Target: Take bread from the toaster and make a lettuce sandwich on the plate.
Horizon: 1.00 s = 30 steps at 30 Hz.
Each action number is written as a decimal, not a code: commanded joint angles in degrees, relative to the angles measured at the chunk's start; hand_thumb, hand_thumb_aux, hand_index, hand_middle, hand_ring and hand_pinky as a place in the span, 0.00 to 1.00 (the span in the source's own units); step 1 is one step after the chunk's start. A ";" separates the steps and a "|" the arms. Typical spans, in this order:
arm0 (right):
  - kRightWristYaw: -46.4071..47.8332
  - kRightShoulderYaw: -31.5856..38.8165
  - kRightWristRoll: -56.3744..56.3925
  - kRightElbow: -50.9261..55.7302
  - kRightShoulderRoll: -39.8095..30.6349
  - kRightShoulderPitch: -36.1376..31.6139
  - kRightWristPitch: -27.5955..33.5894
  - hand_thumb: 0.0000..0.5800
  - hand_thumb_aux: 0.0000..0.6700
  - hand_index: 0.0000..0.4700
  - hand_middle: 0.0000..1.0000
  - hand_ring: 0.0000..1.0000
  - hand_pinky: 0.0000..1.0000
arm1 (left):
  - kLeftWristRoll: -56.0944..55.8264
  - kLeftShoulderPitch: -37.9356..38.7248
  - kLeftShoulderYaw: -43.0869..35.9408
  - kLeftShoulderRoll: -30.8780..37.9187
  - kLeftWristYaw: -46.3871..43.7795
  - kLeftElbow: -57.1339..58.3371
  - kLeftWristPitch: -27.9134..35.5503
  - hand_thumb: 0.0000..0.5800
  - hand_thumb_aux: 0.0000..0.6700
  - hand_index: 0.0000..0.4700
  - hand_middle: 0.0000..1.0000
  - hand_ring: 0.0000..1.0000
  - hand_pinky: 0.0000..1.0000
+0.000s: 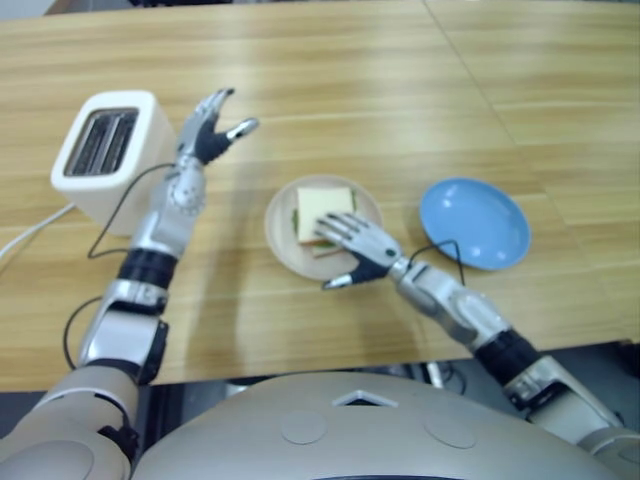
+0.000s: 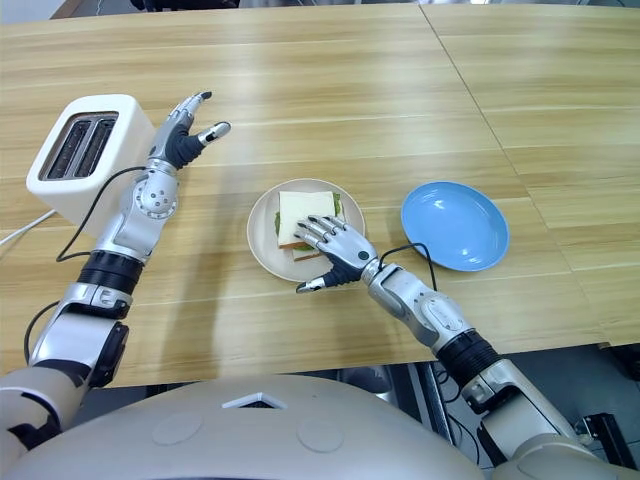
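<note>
One sandwich (image 2: 302, 212) lies under fingers (image 2: 318, 231) of the right hand (image 2: 341, 251).

Both views look from the robot's head, forward and steeply down onto the light wooden counter (image 1: 400, 100). They are close enough that its near edge crosses the lower part of each picture and its far edge lies at the very top. The two eyes sit side by side and share nearly the whole scene. It holds the white box-shaped two-slot toaster (image 1: 105, 150) at the left, the round beige plate (image 2: 262, 250) in the middle toward the near edge, and the round blue plate (image 2: 455, 225) to its right. In the left eye view each of these sits slightly further right in the picture.
</note>
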 commanded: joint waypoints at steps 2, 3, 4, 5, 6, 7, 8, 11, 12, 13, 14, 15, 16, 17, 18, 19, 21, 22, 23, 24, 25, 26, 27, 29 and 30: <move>-12.40 -14.01 13.39 -15.94 1.68 3.91 -7.72 0.00 0.00 0.00 0.00 0.00 0.00 | -10.78 3.97 2.94 -2.69 -5.93 -3.28 -7.29 0.00 0.00 0.00 0.00 0.00 0.00; -12.60 -17.21 19.34 -18.95 2.65 4.88 -9.70 0.00 0.00 0.00 0.00 0.00 0.00 | -11.99 4.79 3.41 -2.82 -6.68 -4.40 -8.26 0.00 0.00 0.00 0.00 0.00 0.00; -12.34 -20.02 25.05 -21.31 3.28 5.70 -11.50 0.00 0.00 0.00 0.00 0.00 0.00 | -12.82 5.53 3.91 -2.84 -6.98 -5.50 -8.99 0.00 0.00 0.00 0.00 0.00 0.00; -11.72 -22.43 29.53 -23.14 3.89 6.33 -12.55 0.00 0.00 0.00 0.00 0.00 0.00 | -13.16 6.12 4.46 -2.78 -6.81 -6.44 -9.33 0.00 0.00 0.00 0.00 0.00 0.00; -10.69 -24.59 33.40 -24.67 4.27 6.81 -13.04 0.00 0.00 0.00 0.00 0.00 0.00 | -12.00 6.60 5.04 -2.29 -5.30 -7.37 -9.24 0.00 0.00 0.00 0.00 0.00 0.00; -9.14 -26.24 36.92 -25.84 4.31 7.19 -13.03 0.00 0.00 0.00 0.00 0.00 0.00 | -10.54 7.04 5.76 -1.63 -3.57 -8.37 -9.40 0.00 0.00 0.00 0.00 0.00 0.00; -7.48 -27.79 39.69 -26.79 4.14 7.70 -12.82 0.00 0.00 0.00 0.00 0.00 0.00 | -11.15 7.64 6.60 -1.30 -3.79 -9.81 -9.82 0.55 0.33 0.32 1.00 1.00 1.00; -0.77 -30.57 46.54 -28.32 2.16 9.60 -11.65 0.00 0.00 0.00 0.00 0.00 0.00 | -16.82 10.77 8.52 -0.05 -8.84 -17.22 -10.86 0.98 0.87 0.86 1.00 1.00 1.00; 2.02 -30.87 48.33 -28.36 0.88 10.51 -11.49 0.00 0.00 0.00 0.00 0.00 0.00 | -19.25 12.12 8.96 0.66 -11.17 -20.40 -10.83 1.00 1.00 0.98 1.00 1.00 1.00; 4.83 -31.10 48.88 -28.31 -0.63 11.50 -10.88 0.00 0.00 0.00 0.00 0.00 0.00 | -22.19 13.58 9.14 1.71 -14.36 -23.75 -10.44 1.00 1.00 0.98 1.00 1.00 1.00; 8.02 -31.04 49.40 -28.27 -2.50 12.78 -10.64 0.98 0.87 0.85 0.42 0.42 0.42 | -25.77 15.37 8.72 3.27 -18.82 -27.50 -9.36 1.00 1.00 0.98 1.00 1.00 1.00; 12.31 -30.25 50.42 -28.26 -5.16 14.47 -9.77 1.00 1.00 0.98 1.00 1.00 1.00 | -27.49 17.42 8.91 5.42 -21.90 -31.06 -8.87 1.00 1.00 0.98 1.00 1.00 1.00; 16.57 -29.59 51.52 -28.26 -7.92 16.61 -9.14 1.00 1.00 0.98 1.00 1.00 1.00 | -29.81 19.66 8.78 7.97 -25.91 -34.29 -7.50 1.00 1.00 0.98 1.00 1.00 1.00; 19.88 -29.23 52.43 -28.36 -10.01 18.39 -8.93 1.00 1.00 0.98 1.00 1.00 1.00 | -31.06 21.58 8.57 10.16 -28.97 -36.70 -6.54 1.00 1.00 0.98 1.00 1.00 1.00; 23.34 -29.82 55.23 -29.01 -12.37 21.02 -8.76 1.00 1.00 0.98 1.00 1.00 1.00 | -30.46 24.33 9.04 12.75 -31.00 -39.33 -5.74 1.00 1.00 0.98 1.00 1.00 1.00; 26.23 -30.78 58.17 -29.76 -14.27 23.35 -8.52 1.00 1.00 0.98 1.00 1.00 1.00 | -30.03 27.04 9.45 15.08 -32.89 -41.52 -4.86 1.00 1.00 0.98 1.00 1.00 1.00; 31.17 -34.07 62.82 -31.57 -17.58 28.45 -8.94 1.00 1.00 0.98 1.00 1.00 1.00 | -27.76 32.74 11.32 19.42 -35.73 -44.18 -4.98 1.00 1.00 0.98 1.00 1.00 1.00; 33.39 -35.70 64.53 -32.45 -18.82 31.05 -9.56 1.00 1.00 0.98 1.00 1.00 1.00 | -27.95 35.14 12.19 21.21 -37.51 -44.68 -5.19 1.00 1.00 0.98 1.00 1.00 1.00; 35.39 -37.09 66.40 -33.53 -19.65 33.66 -9.70 1.00 1.00 0.98 1.00 1.00 1.00 | -27.63 37.03 12.82 22.76 -38.82 -44.75 -5.81 1.00 1.00 0.98 1.00 1.00 1.00; 37.40 -38.05 67.61 -34.59 -20.45 36.25 -9.92 1.00 1.00 0.98 1.00 1.00 1.00 | -27.79 38.14 13.26 23.66 -39.66 -44.66 -5.52 1.00 1.00 0.98 1.00 1.00 1.00; 38.99 -38.85 68.50 -35.44 -20.70 38.13 -10.25 1.00 1.00 0.98 1.00 1.00 1.00 | -27.73 38.91 13.12 24.35 -40.62 -44.51 -5.61 1.00 1.00 0.98 1.00 1.00 1.00; 40.72 -39.54 69.73 -36.25 -20.95 39.94 -10.42 1.00 1.00 0.98 1.00 1.00 1.00 | -27.32 39.79 12.59 24.93 -41.64 -44.49 -5.74 1.00 1.00 0.98 1.00 1.00 1.00; 42.47 -40.13 70.32 -36.98 -21.24 41.36 -10.43 1.00 1.00 0.98 1.00 1.00 1.00 | -27.10 40.43 11.78 25.16 -42.67 -44.63 -5.37 1.00 1.00 0.98 1.00 1.00 1.00; 45.33 -40.23 70.98 -38.16 -21.47 42.59 -9.77 1.00 1.00 0.98 1.00 1.00 1.00 | -25.01 41.43 8.89 25.48 -44.86 -44.38 -5.12 1.00 1.00 0.98 1.00 1.00 1.00; 46.74 -39.18 70.95 -38.71 -21.48 42.36 -9.12 1.00 1.00 0.98 1.00 1.00 1.00 | -23.77 41.48 7.29 25.22 -45.60 -43.91 -4.64 1.00 1.00 0.98 1.00 1.00 1.00</move>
